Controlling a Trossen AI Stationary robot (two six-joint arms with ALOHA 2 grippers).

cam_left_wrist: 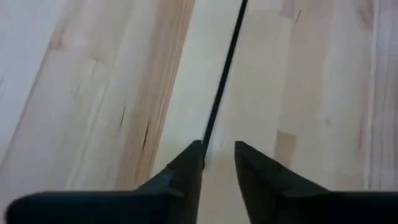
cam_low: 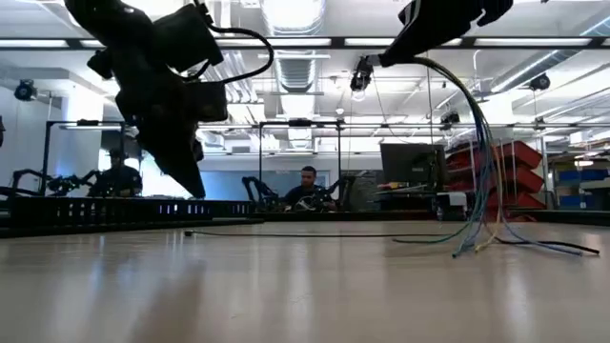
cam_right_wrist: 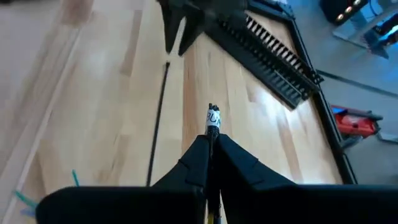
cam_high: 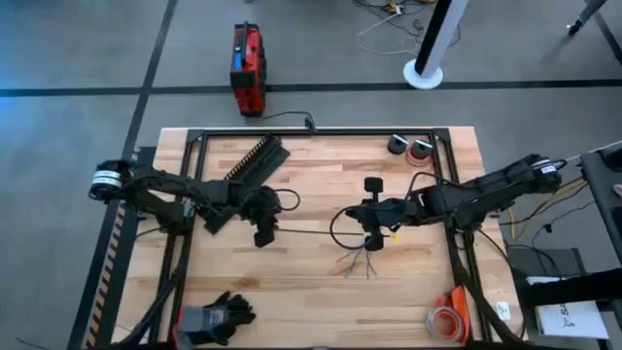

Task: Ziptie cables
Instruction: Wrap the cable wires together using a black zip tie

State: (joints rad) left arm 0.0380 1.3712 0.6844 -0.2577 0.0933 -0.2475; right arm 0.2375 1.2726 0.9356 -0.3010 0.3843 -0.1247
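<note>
Look at your right gripper (cam_high: pixel 374 236) first. It hangs over the middle of the counter (cam_high: pixel 311 292), and its two fingers (cam_right_wrist: pixel 239 165) are pressed tight together on the cables (cam_low: pixel 481 191). The bundle is pinched near its top end, where a small white tag (cam_right_wrist: pixel 213 116) sticks out past the fingertips. From there the cables hang down, and their green, grey and black ends fan out and touch the wood just below the gripper.

Your left gripper (cam_high: pixel 264 231) is on the left side of the counter, held low over the wood. Its fingers (cam_left_wrist: pixel 186 163) are a little apart, with a small gap between them. A long thin black zip tie (cam_high: pixel 311 232) lies flat on the counter, and one end of it sits right in that gap. You cannot tell if the fingers touch it. The tie runs in a straight line toward your right gripper.

A black comb-toothed strip (cam_high: pixel 255 160) lies at the far left of the counter, behind your left arm. A person (cam_low: pixel 307 186) sits in the room well beyond the counter.
</note>
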